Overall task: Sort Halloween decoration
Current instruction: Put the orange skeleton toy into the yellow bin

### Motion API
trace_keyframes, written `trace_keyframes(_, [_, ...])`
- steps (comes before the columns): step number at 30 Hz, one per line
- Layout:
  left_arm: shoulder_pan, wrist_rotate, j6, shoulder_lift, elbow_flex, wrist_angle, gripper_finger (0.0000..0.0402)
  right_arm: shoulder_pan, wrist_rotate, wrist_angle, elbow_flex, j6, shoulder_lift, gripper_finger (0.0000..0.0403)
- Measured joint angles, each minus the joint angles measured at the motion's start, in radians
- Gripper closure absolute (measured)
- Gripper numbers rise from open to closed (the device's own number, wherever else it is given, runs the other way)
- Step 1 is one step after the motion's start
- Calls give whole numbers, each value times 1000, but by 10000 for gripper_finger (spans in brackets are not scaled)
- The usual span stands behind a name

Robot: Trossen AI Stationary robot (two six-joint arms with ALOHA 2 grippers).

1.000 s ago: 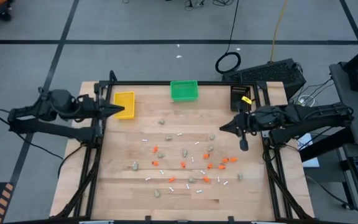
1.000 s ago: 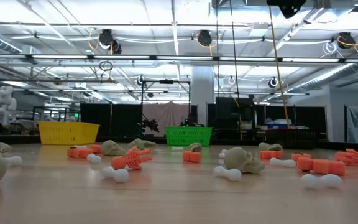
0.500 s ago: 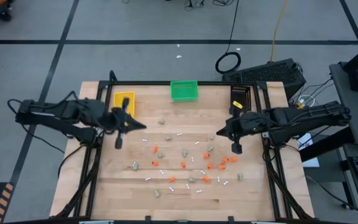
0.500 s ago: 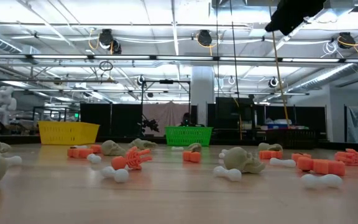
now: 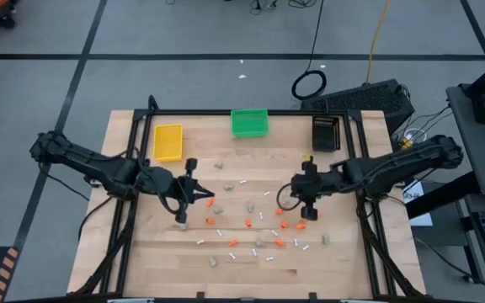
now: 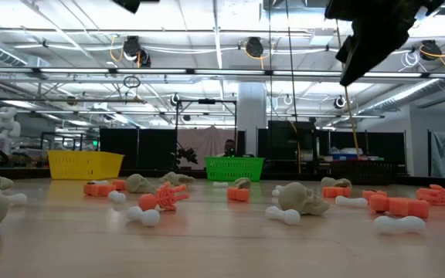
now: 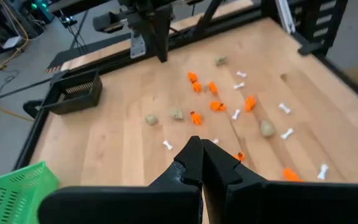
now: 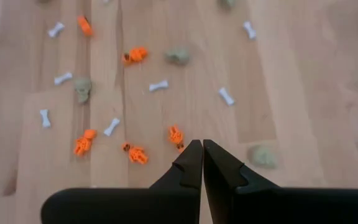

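Orange bits (image 5: 291, 223) scattered on table (image 5: 352, 252) — both arms above; jaws closed

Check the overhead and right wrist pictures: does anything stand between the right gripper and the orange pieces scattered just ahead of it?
Nothing visible does. The right gripper, shut and empty, hangs above bare wooden table, and the nearest orange pieces lie open just ahead of its tips. White bones and beige skulls lie farther off, not across the path.
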Motion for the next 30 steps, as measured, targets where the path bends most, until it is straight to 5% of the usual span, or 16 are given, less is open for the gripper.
trace_keyframes(14, [0,-3,-79,21,-207,275,402,106,-50,-243,0,314,115,381])
trace_keyframes(22, [0,-4,-80,120,-219,356,402,217,-47,-208,0,314,181,305])
trace_keyframes(30, [0,-6,-53,167,-219,409,402,275,-16,-122,-24,280,269,275])
